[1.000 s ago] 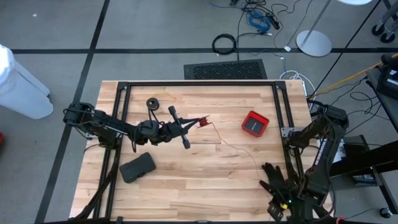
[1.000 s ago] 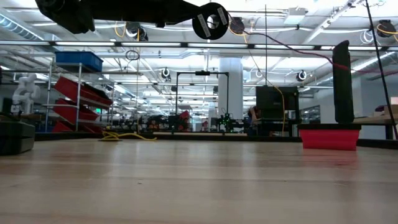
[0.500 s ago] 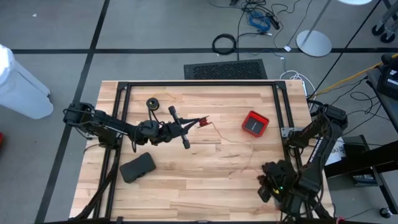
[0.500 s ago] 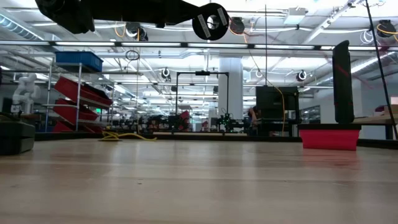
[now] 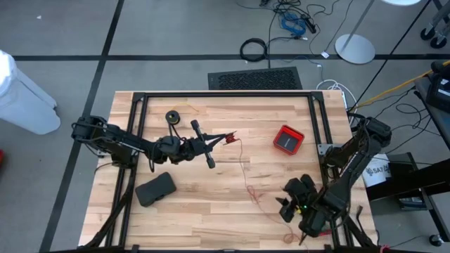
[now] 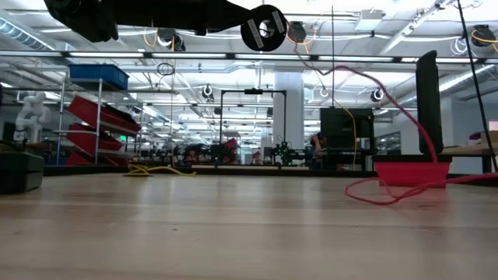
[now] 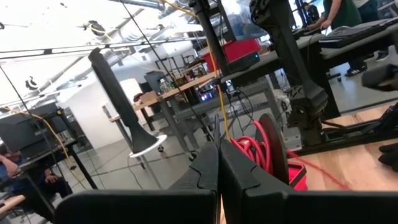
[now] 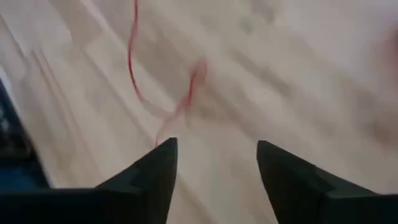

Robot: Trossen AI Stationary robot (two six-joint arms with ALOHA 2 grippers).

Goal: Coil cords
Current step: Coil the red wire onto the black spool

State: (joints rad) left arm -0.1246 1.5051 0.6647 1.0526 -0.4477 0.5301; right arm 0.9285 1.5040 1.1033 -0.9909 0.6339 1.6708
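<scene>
High view: red cord (image 5: pixel 247 184) loose across wooden table (image 5: pixel 232 211).

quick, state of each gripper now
left gripper: shut on the rim of the red cord's spool, raised over the wooden table.
right gripper: open, empty, near the cord's loose end.

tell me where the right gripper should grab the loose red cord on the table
Probably at the slack bend of the red cord lying flat on the table, beside the right gripper. Come straight down with open fingers straddling the strand: it is thin and flat on the wood. The left gripper holds its spool.
</scene>
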